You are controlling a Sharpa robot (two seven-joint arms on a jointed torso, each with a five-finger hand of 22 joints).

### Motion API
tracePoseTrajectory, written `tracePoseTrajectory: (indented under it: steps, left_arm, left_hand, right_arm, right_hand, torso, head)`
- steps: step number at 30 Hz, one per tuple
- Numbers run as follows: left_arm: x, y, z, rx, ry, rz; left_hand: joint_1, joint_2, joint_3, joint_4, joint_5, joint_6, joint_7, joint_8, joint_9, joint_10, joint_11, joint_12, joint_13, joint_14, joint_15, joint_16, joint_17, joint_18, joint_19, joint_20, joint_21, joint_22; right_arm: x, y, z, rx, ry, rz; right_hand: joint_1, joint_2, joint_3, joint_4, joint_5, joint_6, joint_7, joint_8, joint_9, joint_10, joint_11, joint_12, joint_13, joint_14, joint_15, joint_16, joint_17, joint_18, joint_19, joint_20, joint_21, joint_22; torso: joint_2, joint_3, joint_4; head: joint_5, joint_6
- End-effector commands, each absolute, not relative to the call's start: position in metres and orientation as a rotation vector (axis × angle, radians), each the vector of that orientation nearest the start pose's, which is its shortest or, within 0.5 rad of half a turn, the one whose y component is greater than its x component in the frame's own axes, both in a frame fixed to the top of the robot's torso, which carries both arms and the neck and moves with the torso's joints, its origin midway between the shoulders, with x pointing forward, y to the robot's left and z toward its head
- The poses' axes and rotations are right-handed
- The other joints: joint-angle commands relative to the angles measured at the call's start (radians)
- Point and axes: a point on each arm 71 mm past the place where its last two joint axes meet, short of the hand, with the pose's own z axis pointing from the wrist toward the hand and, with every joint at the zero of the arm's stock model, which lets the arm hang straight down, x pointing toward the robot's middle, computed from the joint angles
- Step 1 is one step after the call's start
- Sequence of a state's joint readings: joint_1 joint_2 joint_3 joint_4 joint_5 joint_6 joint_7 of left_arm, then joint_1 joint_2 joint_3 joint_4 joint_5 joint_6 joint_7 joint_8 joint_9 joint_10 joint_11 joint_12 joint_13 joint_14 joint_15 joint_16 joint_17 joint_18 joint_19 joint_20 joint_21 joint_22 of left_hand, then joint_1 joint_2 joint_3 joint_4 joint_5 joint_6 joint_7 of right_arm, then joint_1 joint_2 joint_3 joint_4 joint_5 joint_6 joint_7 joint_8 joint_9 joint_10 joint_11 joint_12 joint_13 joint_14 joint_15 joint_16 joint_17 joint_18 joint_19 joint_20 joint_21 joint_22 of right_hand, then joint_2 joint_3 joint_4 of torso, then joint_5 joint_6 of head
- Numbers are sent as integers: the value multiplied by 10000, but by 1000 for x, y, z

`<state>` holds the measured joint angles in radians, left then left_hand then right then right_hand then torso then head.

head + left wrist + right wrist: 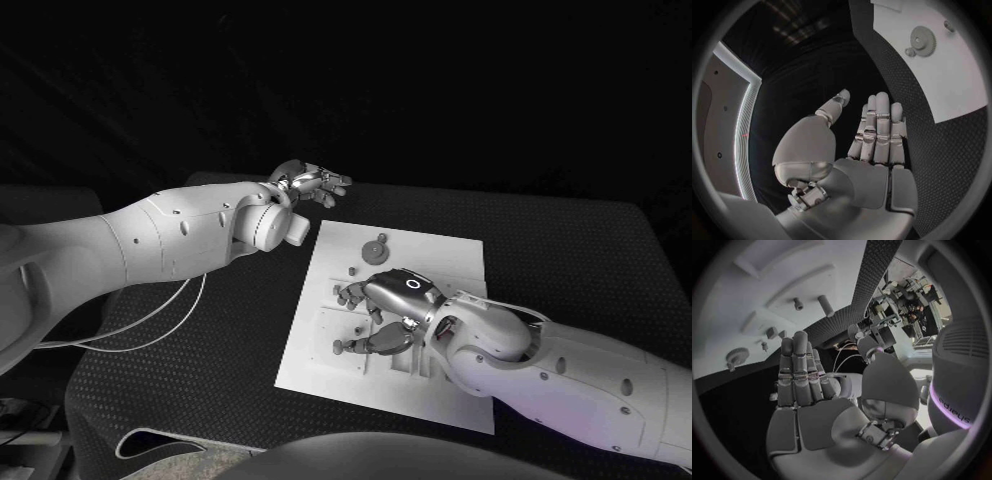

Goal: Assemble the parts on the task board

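Barely started, by my judgement: white rectangular task board (433, 250) at table centre, small toothed grey gear (376, 246) near its 12 o'clock edge, other parts loose. Right hand (387, 310) over board middle, fingers apart, empty. Left hand (309, 183) off board at 11 o'clock, fingers straight, empty.

White task board (433, 262), black table (577, 260)

the one piece of lettering stands on the robot's right arm (957, 390) in the right wrist view: a word printed along the grey casing beside a glowing violet stripe, running up the curve of the shell. it appears to read "sharpa", though the bend of the picture leaves the letters hard to make out. no other text, number or sign can be read.
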<state>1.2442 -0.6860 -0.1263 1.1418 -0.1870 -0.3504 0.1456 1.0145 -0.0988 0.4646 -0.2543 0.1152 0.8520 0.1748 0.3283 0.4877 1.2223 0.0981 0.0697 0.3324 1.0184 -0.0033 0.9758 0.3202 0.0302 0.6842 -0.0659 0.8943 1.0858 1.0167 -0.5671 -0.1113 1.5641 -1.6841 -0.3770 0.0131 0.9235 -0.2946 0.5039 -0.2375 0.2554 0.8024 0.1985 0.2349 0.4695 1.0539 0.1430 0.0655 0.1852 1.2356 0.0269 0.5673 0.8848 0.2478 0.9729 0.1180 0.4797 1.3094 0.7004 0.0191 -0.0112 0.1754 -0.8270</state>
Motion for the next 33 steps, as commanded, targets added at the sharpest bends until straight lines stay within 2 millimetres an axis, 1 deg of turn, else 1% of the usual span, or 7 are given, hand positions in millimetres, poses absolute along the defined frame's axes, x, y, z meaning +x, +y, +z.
tracePoseTrajectory:
  steps: [1, 4, 10, 13, 16, 21, 33]
  left_arm:
    - [552, 250, -217, -10766, 15838, -10795]
    - [553, 250, -217, -10765, 15841, -10783]
    - [555, 253, -219, -10809, 15817, -10757]
    - [556, 254, -221, -10909, 15797, -10700]
    - [555, 255, -225, -10950, 15861, -10680]
    - [553, 256, -232, -11051, 15973, -10630]
    - [548, 260, -242, -11198, 16118, -10546]
  left_hand:
    - [-95, 3, -13, 55, -55, -76, -24, 47, -10, -66, 7, 0, -9, 64, 5, -64, 10, -34, 17, -346, -60, 15]
    - [-107, 5, -17, 64, -57, -77, -23, 49, -12, -67, 8, -1, -10, 63, 6, -67, 13, -35, 18, -345, -62, 16]
    - [-145, -3, -34, 88, -62, -79, -22, 56, -18, -66, 9, 2, -9, 54, 10, -80, 20, -39, 14, -341, -70, 23]
    - [-161, 2, -39, 100, -63, -80, -23, 59, -21, -64, 9, 4, -8, 48, 12, -87, 22, -40, 11, -339, -74, 25]
    - [-165, 4, -40, 103, -62, -80, -24, 60, -22, -66, 10, 3, -9, 44, 13, -90, 24, -40, 9, -339, -77, 27]
    - [-179, 9, -44, 114, -62, -83, -24, 63, -26, -74, 12, 0, -11, 32, 16, -101, 26, -41, 2, -337, -85, 30]
    - [-205, 21, -53, 131, -63, -92, -22, 66, -34, -90, 18, -5, -14, 26, 20, -111, 36, -43, -7, -333, -96, 36]
  right_arm:
    - [404, -58, -246, -3436, 16515, 11338]
    - [424, -81, -236, -1951, 17516, 11318]
    - [461, -135, -231, 271, 19778, 10119]
    - [474, -156, -232, 1561, 20511, 9720]
    - [470, -171, -236, 1883, 21276, 9285]
    - [460, -193, -240, 2384, 22420, 8377]
    - [422, -219, -261, 2595, 25551, 6003]
  right_hand:
    - [-96, 20, -4, 146, -252, 27, -65, 36, 11, 44, -31, 70, -48, -71, -9, 67, 16, 140, -27, -16, -49, 139]
    - [-150, 302, 77, 404, -357, 243, -7, 189, 67, 1227, -364, 732, 250, -38, -293, 112, 18, 140, 6, -23, -37, 138]
    - [-251, 755, -179, 689, -546, 575, -343, 422, 160, 2576, -871, 2012, 1621, 379, -723, 461, 153, 140, 367, -151, 96, 152]
    - [-330, 1235, -706, 638, -599, 557, -539, 364, 167, 1428, -991, 3769, 3779, -44, -741, 1862, 1350, 133, 729, -516, 774, 152]
    - [-254, 1102, -620, 740, -663, 524, -398, 294, 153, 673, -980, 5193, 5089, 173, -895, 2519, 1625, 140, 845, -588, 1301, 244]
    - [-216, 1149, -839, 694, -776, 992, -685, 560, 445, 499, -1228, 8609, 7470, 270, -1136, 4286, 2676, 140, 1123, -942, 2769, 271]
    - [-1325, 2287, -1129, 1099, -343, 1402, -938, 691, 943, 581, -1510, 10631, 8573, 657, -1422, 5629, 3301, 140, 1373, -1551, 4487, 214]
  torso:
    - [-28, 8, -32]
    - [-47, 14, -56]
    - [-142, 29, -156]
    - [-208, 55, -230]
    - [-242, 77, -259]
    - [-306, 137, -292]
    - [-477, 213, -445]
  head:
    - [-134, 79]
    - [-362, 205]
    - [-641, 377]
    - [-740, 449]
    - [-814, 461]
    - [-881, 411]
    - [-1000, 260]
